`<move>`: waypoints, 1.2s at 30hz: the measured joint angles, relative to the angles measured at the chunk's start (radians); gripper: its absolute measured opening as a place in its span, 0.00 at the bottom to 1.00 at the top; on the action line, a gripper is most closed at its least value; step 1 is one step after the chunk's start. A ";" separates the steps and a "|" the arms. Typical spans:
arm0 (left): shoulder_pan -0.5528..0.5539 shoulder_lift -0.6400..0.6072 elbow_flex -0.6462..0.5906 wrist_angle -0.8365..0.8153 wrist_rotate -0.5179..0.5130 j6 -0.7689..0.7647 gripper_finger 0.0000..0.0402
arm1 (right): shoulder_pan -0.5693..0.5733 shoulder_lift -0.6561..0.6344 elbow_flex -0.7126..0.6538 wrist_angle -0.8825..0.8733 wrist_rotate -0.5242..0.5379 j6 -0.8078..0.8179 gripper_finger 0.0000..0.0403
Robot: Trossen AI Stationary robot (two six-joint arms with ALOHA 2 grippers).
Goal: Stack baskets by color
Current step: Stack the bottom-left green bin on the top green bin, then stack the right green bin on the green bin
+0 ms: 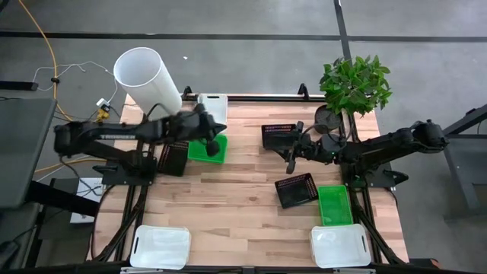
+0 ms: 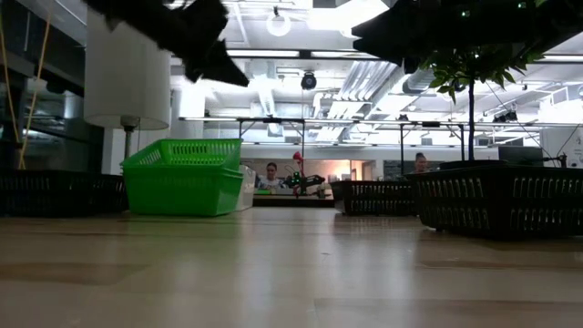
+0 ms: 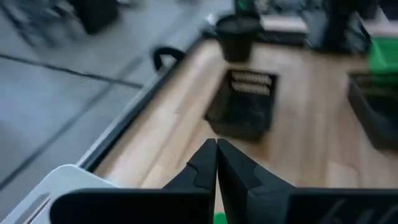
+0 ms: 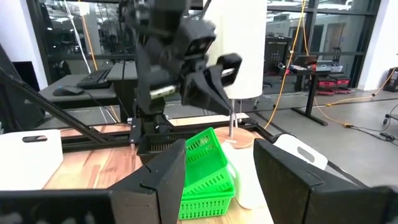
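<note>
right now the left hand (image 1: pixel 215 141) hangs above the green basket (image 1: pixel 207 148), fingers (image 3: pixel 208 167) pressed together w/ nothing between them, basket just below on the counter (image 1: pixel 243 205). a white basket (image 1: pixel 213 105) sits just beyond it, a black basket (image 1: pixel 173 157) beside the left arm. right hand (image 1: pixel 290 158) hovers mid-counter, fingers (image 4: pixel 163 180) partly open, empty; one black basket (image 1: pixel 278 135) just behind it, another (image 1: pixel 297 189) just in front, w/ a 2nd green basket (image 1: pixel 335 205) next to that. two more white baskets (image 1: pixel 160 246) at the near edge.
</note>
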 joint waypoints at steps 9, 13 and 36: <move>-0.058 0.045 -0.263 0.400 -0.281 -0.065 0.00 | 0.000 0.000 0.000 0.008 0.003 -0.008 0.44; -0.071 0.115 -0.264 0.436 -0.315 -0.087 0.00 | -0.002 0.000 0.000 0.010 0.003 -0.008 0.44; -0.142 0.140 -0.259 0.651 -0.214 0.069 0.00 | -0.001 0.000 0.000 0.011 0.003 -0.025 0.44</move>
